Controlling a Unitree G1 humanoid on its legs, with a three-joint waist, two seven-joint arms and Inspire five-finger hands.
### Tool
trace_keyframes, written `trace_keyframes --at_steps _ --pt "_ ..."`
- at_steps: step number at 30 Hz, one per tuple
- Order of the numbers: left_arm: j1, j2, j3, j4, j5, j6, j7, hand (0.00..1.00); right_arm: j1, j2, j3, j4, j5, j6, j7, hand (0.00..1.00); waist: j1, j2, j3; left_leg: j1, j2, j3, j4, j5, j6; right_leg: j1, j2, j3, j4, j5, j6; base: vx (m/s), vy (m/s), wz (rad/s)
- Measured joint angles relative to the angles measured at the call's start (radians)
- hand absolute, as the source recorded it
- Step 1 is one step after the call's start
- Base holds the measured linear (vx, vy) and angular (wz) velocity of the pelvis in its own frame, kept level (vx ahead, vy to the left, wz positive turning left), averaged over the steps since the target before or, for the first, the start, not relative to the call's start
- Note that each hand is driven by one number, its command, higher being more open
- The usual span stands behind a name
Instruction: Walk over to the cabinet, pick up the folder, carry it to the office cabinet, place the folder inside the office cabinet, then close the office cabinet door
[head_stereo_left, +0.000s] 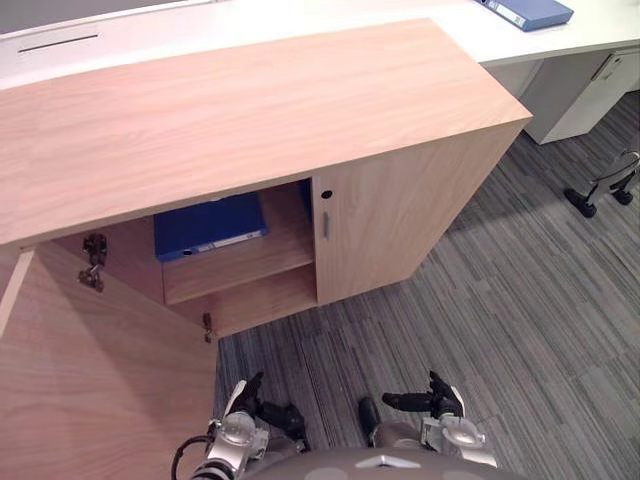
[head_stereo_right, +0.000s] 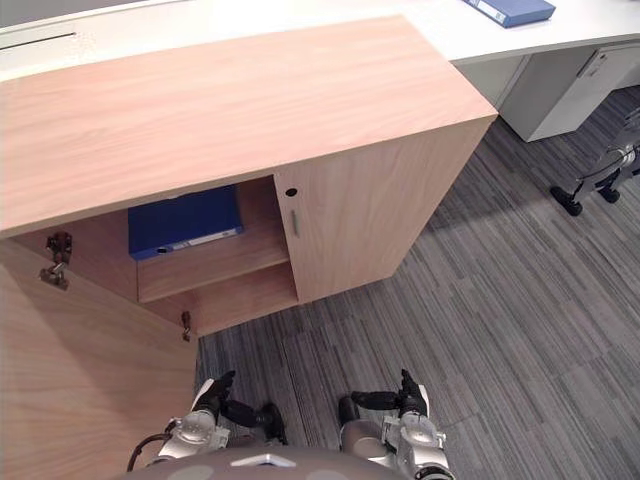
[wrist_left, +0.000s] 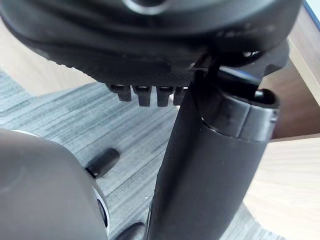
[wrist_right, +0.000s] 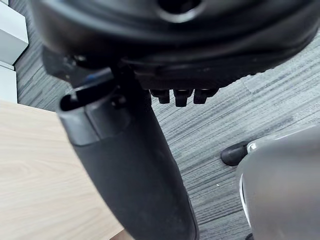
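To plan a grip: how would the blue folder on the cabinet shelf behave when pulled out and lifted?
The blue folder looks thick with flat covers, so it is probably stiff, not floppy. It lies flat on the shelf, so it should slide rather than roll or tip. Its bulk suggests moderate weight.

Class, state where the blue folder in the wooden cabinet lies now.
In the left eye view the blue folder lies on the upper shelf in the open left half of the wooden cabinet, left of its shut right door.
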Motion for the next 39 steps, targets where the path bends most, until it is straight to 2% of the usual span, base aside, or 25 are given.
trace_keyframes --at_steps 2,4,7,10,14,16,17,18,19,20,21,23,25,30,34,39 --pt "0.001 -0.001 0.026 0.0 0.0 -0.001 0.0 1.0 0.003 0.004 -0.021 0.0 0.004 0.001 0.0 1.0 0.001 0.001 0.003 -0.014 -0.012 -0.059 0.0 0.008 0.003 -0.005 -0.016 -0.048 0.041 -0.035 0.008 -0.08 -0.005 0.76" --pt "0.001 0.003 0.055 -0.001 -0.021 -0.001 0.005 1.0 0.008 0.004 -0.038 0.0 0.002 0.001 -0.002 1.0 0.017 0.002 0.003 -0.034 -0.023 -0.128 -0.001 0.015 0.003 0.001 -0.023 -0.082 0.056 -0.067 0.01 -0.07 -0.014 0.92" --pt "0.002 0.005 0.086 -0.006 -0.058 -0.003 0.023 1.0 0.013 0.004 -0.037 0.0 0.002 0.001 -0.002 1.0 0.037 0.002 0.001 -0.061 -0.031 -0.191 -0.001 0.023 -0.004 0.007 -0.024 -0.116 0.046 -0.077 0.011 0.01 -0.01 0.74" --pt "0.01 0.007 0.117 -0.006 -0.102 -0.003 0.044 1.0 0.017 0.005 -0.038 0.001 0.001 0.003 -0.007 1.0 0.045 0.004 0.001 -0.075 -0.042 -0.293 0.001 0.06 0.008 0.047 -0.024 -0.203 0.027 -0.077 -0.011 0.08 -0.03 0.98" --pt "0.024 -0.014 0.172 -0.028 -0.149 -0.005 0.057 1.0 -0.006 0.007 -0.038 -0.002 0.001 0.0 -0.021 1.0 0.055 0.002 0.001 -0.086 -0.052 -0.401 0.006 0.081 -0.008 0.089 -0.022 -0.259 0.024 -0.099 -0.038 0.04 -0.038 0.95" --pt "0.026 -0.025 0.191 -0.039 -0.178 -0.005 0.065 1.0 -0.026 0.011 -0.038 -0.017 0.001 -0.007 -0.023 1.0 0.064 0.002 0.001 -0.1 -0.045 -0.364 0.01 0.047 -0.01 0.089 -0.027 -0.288 0.027 -0.105 -0.044 -0.03 -0.04 0.4" --pt "0.029 -0.027 0.191 -0.039 -0.177 -0.005 0.064 1.0 -0.03 0.011 -0.04 -0.031 0.001 -0.008 -0.026 1.0 0.061 -0.005 0.001 -0.104 -0.047 -0.315 0.011 -0.019 -0.033 0.093 -0.044 -0.313 0.018 -0.108 -0.049 -0.03 -0.038 0.49" --pt "0.021 -0.032 0.194 -0.039 -0.177 -0.005 0.064 1.0 -0.038 0.02 -0.046 -0.03 0.0 -0.009 -0.027 1.0 0.053 -0.023 0.008 -0.113 -0.054 -0.263 0.084 -0.042 -0.006 0.097 -0.071 -0.33 0.015 -0.111 -0.05 0.0 -0.038 0.67" --pt "0.02 -0.043 0.195 -0.039 -0.175 -0.005 0.061 1.0 -0.035 0.021 -0.075 -0.03 0.0 -0.009 -0.028 1.0 0.049 -0.022 0.007 -0.126 -0.049 -0.205 0.23 -0.082 0.0 0.112 -0.085 -0.35 0.022 -0.123 -0.042 0.04 -0.009 0.5" --pt "0.024 -0.047 0.195 -0.039 -0.174 -0.005 0.059 1.0 -0.034 0.02 -0.08 -0.03 0.001 -0.008 -0.028 1.0 0.047 -0.016 0.003 -0.118 -0.04 -0.192 0.263 -0.102 -0.007 0.115 -0.08 -0.353 0.03 -0.131 -0.039 0.08 0.006 0.42" --pt "0.032 -0.056 0.199 -0.038 -0.174 -0.005 0.056 1.0 -0.021 0.008 -0.082 -0.028 0.0 -0.008 -0.031 1.0 0.044 0.011 -0.006 -0.088 -0.032 -0.196 0.229 -0.134 0.007 0.121 -0.069 -0.362 0.046 -0.15 -0.031 0.09 0.006 0.18" --pt "0.041 -0.052 0.213 -0.039 -0.173 -0.004 0.056 1.0 -0.006 0.017 -0.078 -0.028 0.0 -0.007 -0.029 1.0 0.048 -0.005 -0.009 -0.031 -0.05 -0.198 0.122 -0.088 0.009 0.133 -0.076 -0.354 0.036 -0.149 -0.026 0.09 0.004 0.06" --pt "0.047 -0.049 0.213 -0.037 -0.172 -0.001 0.056 1.0 0.0 0.033 -0.078 -0.027 0.0 -0.006 -0.029 1.0 0.047 -0.008 -0.009 -0.004 -0.06 -0.203 0.077 -0.071 0.014 0.148 -0.079 -0.352 0.02 -0.142 -0.017 0.09 0.02 0.08" --pt "0.047 -0.05 0.212 -0.034 -0.173 -0.002 0.067 1.0 0.006 0.047 -0.078 0.011 -0.001 0.0 -0.029 1.0 0.047 -0.013 -0.012 0.061 -0.064 -0.231 0.04 -0.069 0.017 0.207 -0.073 -0.341 0.008 -0.126 -0.023 0.06 0.015 0.14" --pt "0.051 -0.05 0.214 -0.034 -0.185 -0.002 0.095 1.0 -0.008 0.047 -0.077 0.017 -0.001 -0.002 -0.036 1.0 0.047 -0.016 -0.019 0.071 -0.042 -0.249 0.029 -0.06 0.018 0.219 -0.049 -0.337 -0.004 -0.083 -0.036 0.0 -0.002 0.11" --pt "0.073 -0.051 0.263 -0.055 -0.261 -0.006 0.148 1.0 0.0 0.045 -0.077 0.019 -0.002 -0.002 -0.059 1.0 0.048 -0.02 -0.023 0.105 -0.042 -0.259 0.029 -0.058 0.018 0.267 -0.048 -0.334 -0.019 -0.067 -0.035 -0.03 -0.006 0.1"
